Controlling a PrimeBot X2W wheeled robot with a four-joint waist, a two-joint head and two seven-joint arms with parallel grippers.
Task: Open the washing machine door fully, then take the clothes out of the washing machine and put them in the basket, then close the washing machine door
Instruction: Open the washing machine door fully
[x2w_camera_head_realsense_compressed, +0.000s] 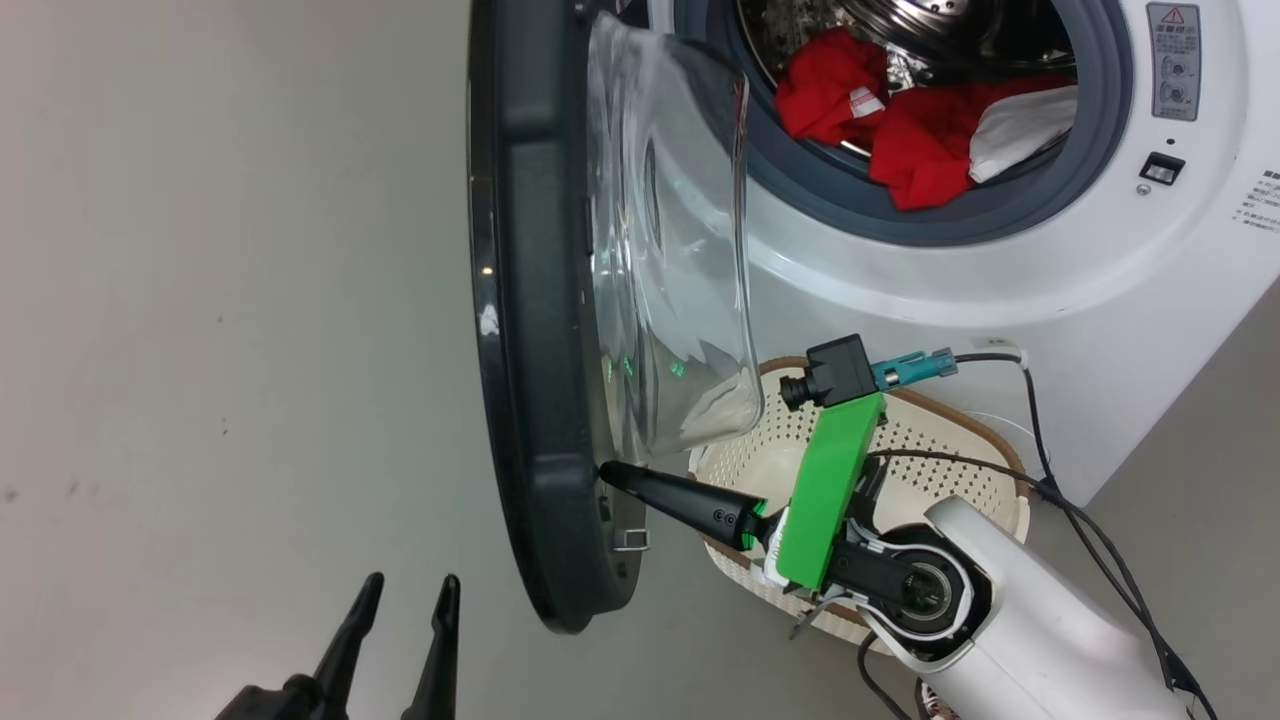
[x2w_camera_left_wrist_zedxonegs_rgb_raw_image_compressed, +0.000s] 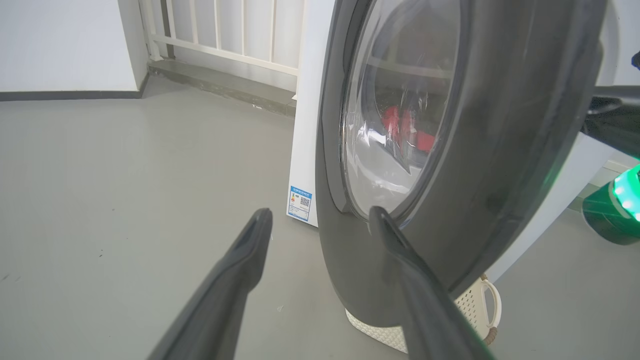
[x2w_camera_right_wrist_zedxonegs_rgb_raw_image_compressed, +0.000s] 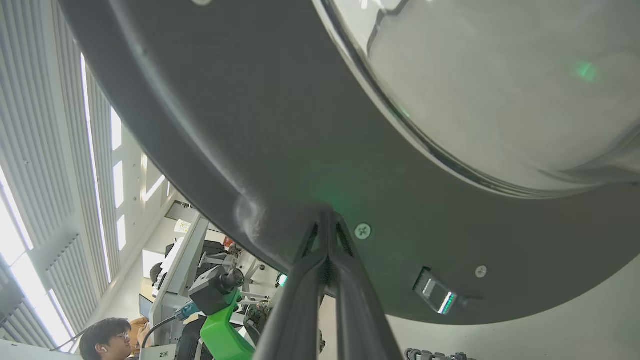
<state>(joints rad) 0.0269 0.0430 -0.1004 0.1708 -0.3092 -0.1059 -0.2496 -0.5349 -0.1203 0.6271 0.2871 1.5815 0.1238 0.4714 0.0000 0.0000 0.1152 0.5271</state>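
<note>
While shut against the washing machine door (x2w_camera_head_realsense_compressed: 530, 350), right pincer (x2w_camera_head_realsense_compressed: 608, 472) above the basket (x2w_camera_head_realsense_compressed: 940, 435); left pincer (x2w_camera_head_realsense_compressed: 412, 585) wide, door between them.

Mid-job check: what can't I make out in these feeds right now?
1. Inside of the basket: head view, covered by the right arm's green mount and the washing machine door glass.
2. Depth of the drum: head view, cut off by the top edge; the count of clothes is unclear.
3. The clothes, left wrist view: only a red blur through the door glass.
4. Warning label text: head view, too small.
</note>
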